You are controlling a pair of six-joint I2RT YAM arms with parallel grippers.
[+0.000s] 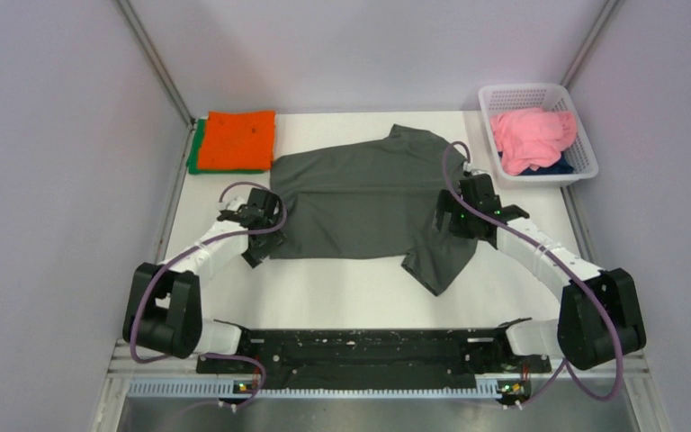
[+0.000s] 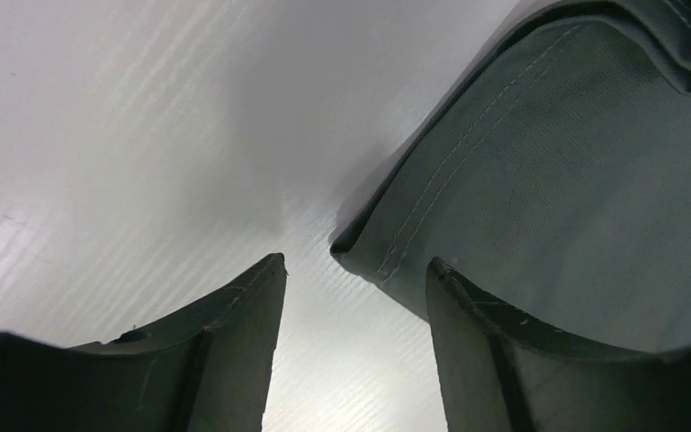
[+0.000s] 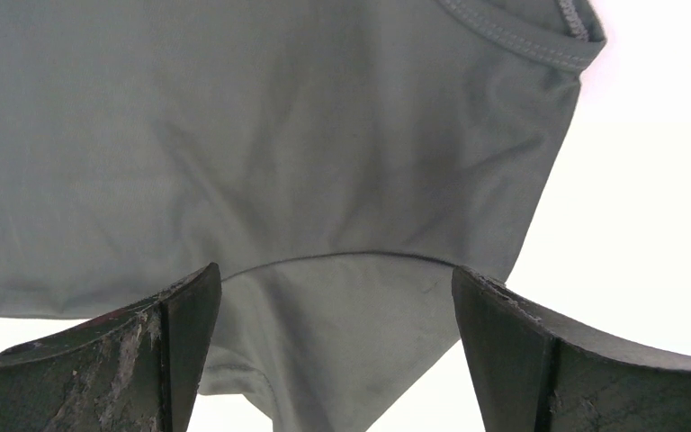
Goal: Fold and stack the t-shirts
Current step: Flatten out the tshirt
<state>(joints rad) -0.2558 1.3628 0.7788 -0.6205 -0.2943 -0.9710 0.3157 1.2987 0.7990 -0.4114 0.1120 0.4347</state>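
Reaching inward, the left gripper (image 2: 355,270) is hovering at a hem corner of the dark grey t-shirt (image 1: 360,193), jaws apart and empty; the right gripper (image 3: 337,274) is hanging wide open over it

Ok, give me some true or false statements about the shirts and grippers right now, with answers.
1. The dark grey t-shirt lies spread on the table. True.
2. The pink t-shirt is in the white basket. True.
3. The orange t-shirt is in the basket too. False: it lies folded on the green t-shirt, far left.
4. The right gripper is shut on a sleeve. False: its jaws stand wide open over the grey cloth.
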